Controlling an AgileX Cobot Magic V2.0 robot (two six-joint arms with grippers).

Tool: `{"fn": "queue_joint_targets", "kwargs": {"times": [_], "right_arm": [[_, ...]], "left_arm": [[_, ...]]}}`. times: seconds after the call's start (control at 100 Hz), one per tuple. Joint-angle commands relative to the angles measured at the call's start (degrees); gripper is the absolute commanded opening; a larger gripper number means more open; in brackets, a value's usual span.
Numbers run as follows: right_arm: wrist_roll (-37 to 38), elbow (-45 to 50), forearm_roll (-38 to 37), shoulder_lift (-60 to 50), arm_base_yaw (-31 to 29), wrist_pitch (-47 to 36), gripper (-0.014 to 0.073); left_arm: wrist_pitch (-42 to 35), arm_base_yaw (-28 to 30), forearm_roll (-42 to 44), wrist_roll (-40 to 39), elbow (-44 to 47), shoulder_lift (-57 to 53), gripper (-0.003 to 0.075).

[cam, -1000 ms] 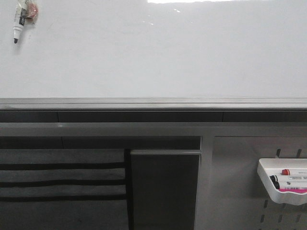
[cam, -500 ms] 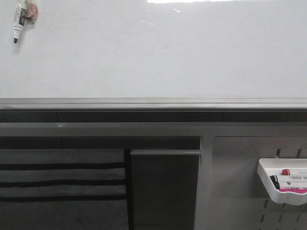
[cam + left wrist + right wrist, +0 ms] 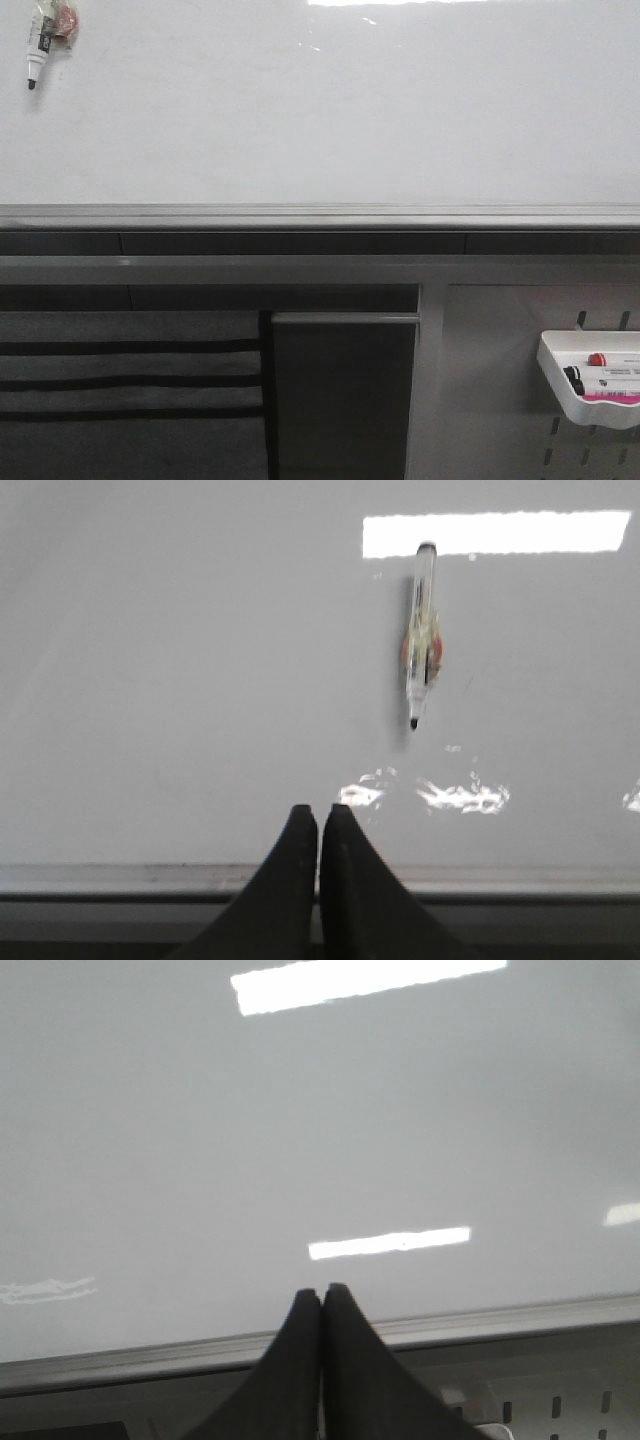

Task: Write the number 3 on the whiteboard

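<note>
— Since the large glossy white whiteboard with its grey metal frame edge (image 3: 320, 120) fills the upper half of the front view, how does its surface look?

— Blank and shiny, with bright strips of reflected light. No drawn digit shows on it in any view. A clear-bodied marker pen with a black tip (image 3: 38, 45) hangs at its upper left corner, tip down, on a small reddish holder.

— And the tools?

— Neither appears in the front view. In the left wrist view the black left tool (image 3: 320, 815) has its two fingers pressed together with nothing between them, pointing at the board just above the frame edge; the pen (image 3: 422, 630) hangs further up the board, well apart from it. The black right tool (image 3: 322, 1295) is likewise closed and empty, before the board's lower edge (image 3: 150, 1360).

— Anything hard to read?

— The pen's top is cut off by the front view's edge, and its label is too small to read. Below the board, at the right, a small white plastic tray (image 3: 590, 385) on a grey perforated panel (image 3: 490, 400) is cut off by the picture's side; it holds markers with a red and a black cap, only partly visible.
</note>
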Motion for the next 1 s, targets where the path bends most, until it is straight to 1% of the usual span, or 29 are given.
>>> {"fn": "queue_joint_targets", "kwargs": {"times": [0.0,0.07,0.22,0.3,0.35,0.43,0.6,0.67,0.71,0.77,0.8,0.86,0.94,0.99], "right_arm": [[-0.1,-8.1,0.0,4.7,0.1,2.9,-0.0069],[-0.1,-13.3,0.0,9.2,0.1,7.1,-0.0069],[-1.2,-23.6,0.0,19.7,0.1,15.7,-0.0069],[-7.6,-29.1,1.1,25.3,0.1,22.0,-0.0069],[-11.4,-31.8,2.1,28.2,0.1,25.4,-0.0069],[-12.2,-33.5,2.7,31.0,0.1,27.0,-0.0069],[-12.2,-33.3,4.2,35.7,0.1,26.6,-0.0069],[-12.3,-33.3,7.8,37.4,0.3,26.1,-0.0069],[-13.7,-33.3,10.0,38.3,0.8,26.0,-0.0069],[-18.9,-33.3,13.2,40.0,2.0,25.9,-0.0069],[-20.8,-33.4,15.6,40.8,2.7,25.8,-0.0061],[-24.1,-33.6,19.5,42.6,4.3,25.2,-0.002],[-26.6,-33.7,24.4,44.8,6.5,23.3,0.0102],[-27.7,-33.7,27.0,46.0,7.8,22.3,0.0183]], "left_arm": [[1.8,-0.4,-0.9,0.0,-8.5,2.9,-0.002],[5.7,-0.4,1.1,0.0,-13.7,6.5,-0.002],[12.9,-0.4,1.6,0.0,-22.5,15.0,-0.002],[17.0,-0.4,1.5,0.0,-25.7,18.9,-0.002],[17.8,-0.4,1.5,0.0,-26.8,21.2,-0.002],[17.2,-0.4,1.6,0.0,-26.9,23.5,-0.002],[17.2,-0.4,2.2,0.0,-26.9,27.3,-0.002],[16.6,-0.4,3.2,0.0,-26.9,28.7,-0.002],[15.9,-0.4,3.9,0.0,-26.9,29.5,-0.002],[14.6,-0.6,3.9,0.0,-26.9,30.8,-0.0013],[14.1,-0.9,3.9,0.1,-26.9,31.4,0.0003],[12.6,-2.3,3.9,0.5,-26.9,32.8,0.0081],[10.1,-4.3,3.5,1.2,-26.9,35.5,0.0218],[8.0,-5.8,3.5,1.2,-26.9,37.4,0.0322]]}}
